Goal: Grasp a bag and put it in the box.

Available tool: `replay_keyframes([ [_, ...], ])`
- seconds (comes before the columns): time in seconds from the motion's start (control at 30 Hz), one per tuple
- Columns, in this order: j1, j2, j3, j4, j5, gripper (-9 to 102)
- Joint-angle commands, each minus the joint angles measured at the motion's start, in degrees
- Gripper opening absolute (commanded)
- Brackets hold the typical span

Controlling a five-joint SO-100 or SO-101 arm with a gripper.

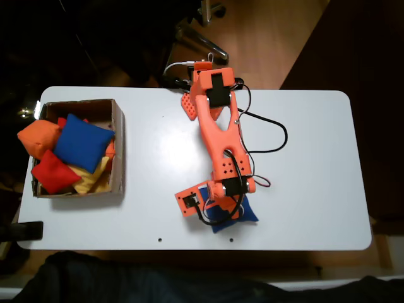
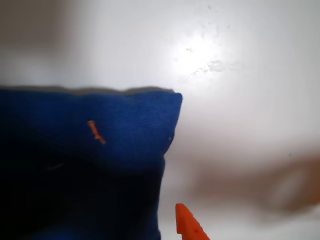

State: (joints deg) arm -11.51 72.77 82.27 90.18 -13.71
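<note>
White tabletop (image 1: 303,158) with rounded corners fills most of my fixed view, seen from above, with wooden floor past its far edge and a dark shape along the near edge. Closest to me on that table, near the front edge and a little right of centre, lies the bag (image 1: 243,216), a royal-blue square beanbag; my orange arm (image 1: 218,136) reaches down over it and hides much of its top. The gripper (image 1: 218,201) sits right over the bag, but from above I cannot tell whether its jaws are spread or closed, or whether they touch the fabric. In my wrist view the bag (image 2: 85,165) takes up the lower left, its pointed corner at upper right against the glossy white surface, and a small orange thread or fleck (image 2: 96,132) rests on the cloth. One orange fingertip (image 2: 187,225) pokes up from the bottom edge, just beside the bag's right side, over bare table. Farther off, at the left end of the table in the fixed view, stands the box (image 1: 118,148), shallow brown cardboard. Inside it a second blue beanbag (image 1: 82,142) lies on top, a red beanbag (image 1: 53,172) below it, an orange beanbag (image 1: 39,137) over the far-left wall, and some yellow fabric (image 1: 93,178) underneath.
</note>
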Motion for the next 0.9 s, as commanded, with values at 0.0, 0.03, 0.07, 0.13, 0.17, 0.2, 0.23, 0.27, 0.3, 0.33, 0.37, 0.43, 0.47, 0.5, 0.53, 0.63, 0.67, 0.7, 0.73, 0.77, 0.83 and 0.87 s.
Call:
replay_keyframes([
  [0.0,-0.5,-0.3,-1.0,0.6,0.4,78],
  [0.03,-0.6,-0.6,-1.0,0.8,0.5,78],
  [0.07,-0.7,-0.9,-1.0,0.9,0.5,78],
  [0.13,-0.7,-1.3,-1.0,1.0,0.5,78],
  [0.17,-0.7,-1.6,-1.0,1.0,0.5,78],
  [0.2,-0.7,-1.8,-1.1,1.0,0.6,78],
  [0.23,-0.7,-2.1,-1.1,1.0,0.7,78],
  [0.27,-0.7,-2.4,-1.2,1.0,0.8,78],
  [0.3,-0.7,-2.7,-1.2,1.0,0.8,78],
  [0.33,-0.8,-3.1,-1.3,1.0,0.8,78],
  [0.37,-0.8,-3.4,-1.3,1.0,0.8,78],
  [0.43,-0.7,-4.0,-1.4,0.9,0.8,78],
  [0.47,-0.6,-4.3,-1.4,0.8,0.8,78],
  [0.5,-0.6,-4.6,-1.5,0.6,0.7,78],
  [0.53,-0.5,-4.9,-1.8,0.5,0.5,78],
  [0.63,0.0,-5.4,-3.0,-0.3,0.2,78],
  [0.67,0.1,-4.9,-3.3,-0.7,0.1,78],
  [0.7,0.2,-4.4,-3.5,-0.8,0.0,78],
  [0.73,0.2,-3.9,-3.7,-0.8,-0.1,78],
  [0.77,0.1,-3.6,-4.0,-0.8,-0.3,78],
  [0.83,0.0,-3.4,-4.5,-0.6,-0.8,78],
  [0.87,0.0,-3.4,-4.5,-0.7,-1.1,78],
])
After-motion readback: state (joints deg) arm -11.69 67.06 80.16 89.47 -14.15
